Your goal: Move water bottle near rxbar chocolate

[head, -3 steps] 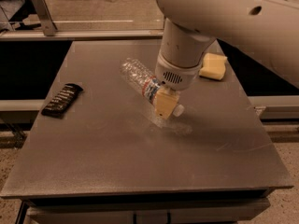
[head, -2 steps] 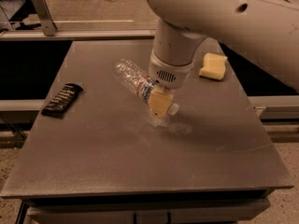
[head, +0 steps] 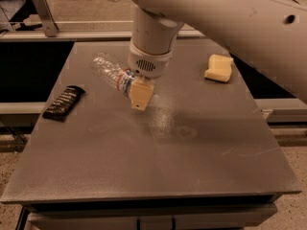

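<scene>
Far L, near the table's [head: 168,171] left edge: the rxbar chocolate [head: 64,102], a small flat rectangle in a glossy black wrapper w/ pale lettering, lying flat, its long side running diagonally. Tabletop is matte grey, faintly speckled, w/ pale scuffs and smears around the centre.

Next over, well apart from the bar: the water bottle [head: 109,70], clear ribbed plastic, tilted w/ its base pointing up-left. Its label band (red/white/blue) sits at the lower-right end, right against the gripper [head: 140,100].

The gripper is clamped on the bottle at the label end; one blocky, pale yellowish finger [head: 143,91] shows in front, the other is hidden behind the bottle. Cap is faintly visible just right of the front finger. Above it, the smooth white cylindrical wrist has a small vent grille, and the thick white arm [head: 240,18] runs off to the upper R.

Far R, near the back edge: a pale yellow sponge-like block [head: 218,68], soft-edged, lying flat.
</scene>
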